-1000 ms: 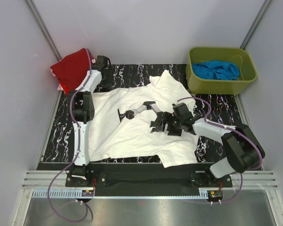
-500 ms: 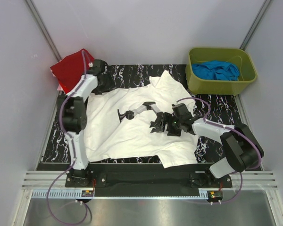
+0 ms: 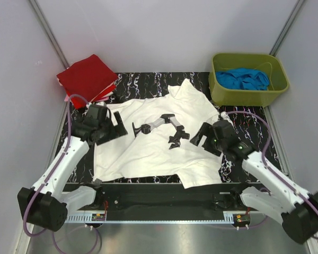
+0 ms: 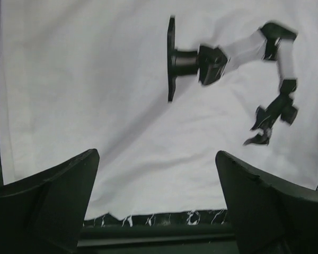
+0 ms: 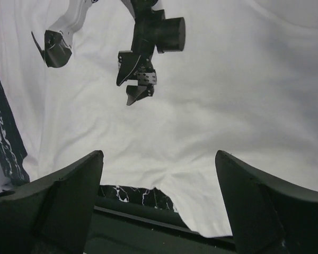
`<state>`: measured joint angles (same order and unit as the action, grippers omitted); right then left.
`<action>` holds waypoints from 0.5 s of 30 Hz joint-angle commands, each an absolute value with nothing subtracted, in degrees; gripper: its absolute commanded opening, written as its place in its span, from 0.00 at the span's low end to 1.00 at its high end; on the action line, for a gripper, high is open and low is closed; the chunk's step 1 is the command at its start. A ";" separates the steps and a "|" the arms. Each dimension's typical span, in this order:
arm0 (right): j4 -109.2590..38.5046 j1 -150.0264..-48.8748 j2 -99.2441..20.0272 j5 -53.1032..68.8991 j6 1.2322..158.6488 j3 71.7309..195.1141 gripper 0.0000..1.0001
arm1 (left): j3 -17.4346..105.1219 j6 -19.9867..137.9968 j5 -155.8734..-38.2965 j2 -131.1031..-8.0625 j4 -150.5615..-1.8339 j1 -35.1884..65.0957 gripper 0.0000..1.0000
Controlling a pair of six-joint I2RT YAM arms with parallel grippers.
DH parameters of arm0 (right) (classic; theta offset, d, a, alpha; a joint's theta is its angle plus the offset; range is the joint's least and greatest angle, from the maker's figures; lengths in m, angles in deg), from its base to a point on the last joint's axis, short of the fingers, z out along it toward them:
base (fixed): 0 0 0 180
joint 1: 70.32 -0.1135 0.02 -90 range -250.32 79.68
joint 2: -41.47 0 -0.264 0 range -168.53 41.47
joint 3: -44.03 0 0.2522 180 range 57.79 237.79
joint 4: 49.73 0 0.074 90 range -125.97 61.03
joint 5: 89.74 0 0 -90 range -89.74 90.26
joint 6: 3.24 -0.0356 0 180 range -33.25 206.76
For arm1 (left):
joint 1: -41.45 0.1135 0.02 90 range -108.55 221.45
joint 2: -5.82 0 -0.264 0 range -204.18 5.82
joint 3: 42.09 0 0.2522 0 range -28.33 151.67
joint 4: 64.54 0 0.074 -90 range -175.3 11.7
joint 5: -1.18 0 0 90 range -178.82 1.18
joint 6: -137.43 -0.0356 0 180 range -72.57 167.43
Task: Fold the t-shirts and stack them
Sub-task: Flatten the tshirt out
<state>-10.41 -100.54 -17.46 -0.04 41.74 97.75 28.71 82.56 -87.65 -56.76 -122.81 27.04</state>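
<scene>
A white t-shirt [image 3: 153,143] with a grey-black chest print [image 3: 159,127] lies spread on the black marbled mat [image 3: 254,119], with its bottom hem toward the left. My left gripper [image 3: 116,127] hovers open over the shirt's left edge and holds nothing. In the left wrist view the gripper [image 4: 156,154] frames the shirt [image 4: 95,79], its hem and the print [image 4: 201,58]. My right gripper [image 3: 200,138] is open over the shirt's right part. In the right wrist view, shirt, print and some of the mat lie beyond the gripper [image 5: 159,154]. A folded red t-shirt [image 3: 87,76] sits at the far left corner.
A green bin [image 3: 220,92] holding blue cloth [image 3: 243,78] stands at the far right corner. Grey walls close in the left and right sides. A black rail [image 3: 164,190] runs along the mat's near edge, in front of the arm bases.
My left arm has drawn back from the far corner by the red stack to the shirt's left edge, and its jaws have opened. My right arm has pulled off the shirt's middle toward the right.
</scene>
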 commanded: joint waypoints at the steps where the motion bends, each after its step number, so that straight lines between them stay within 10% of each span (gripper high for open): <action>1: 9.88 -100.82 -7.61 -8.36 31.76 98.05 0.93 | 26.26 82.59 -89.61 -52.11 -129.52 25.28 0.99; 8: 20.45 -100.91 8.76 3.68 21.98 85.31 0.77 | 21.34 81.70 -89.35 -42.52 -131.83 25.28 0.99; 15: 16.16 -101.00 -3.41 4.74 25.40 84.69 0.89 | 19.49 81.79 -90.67 -39.00 -130.95 25.28 0.99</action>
<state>18.79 -100.65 2.88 3.42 24.76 83.46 19.42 82.06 -89.53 -39.89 -132.47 25.27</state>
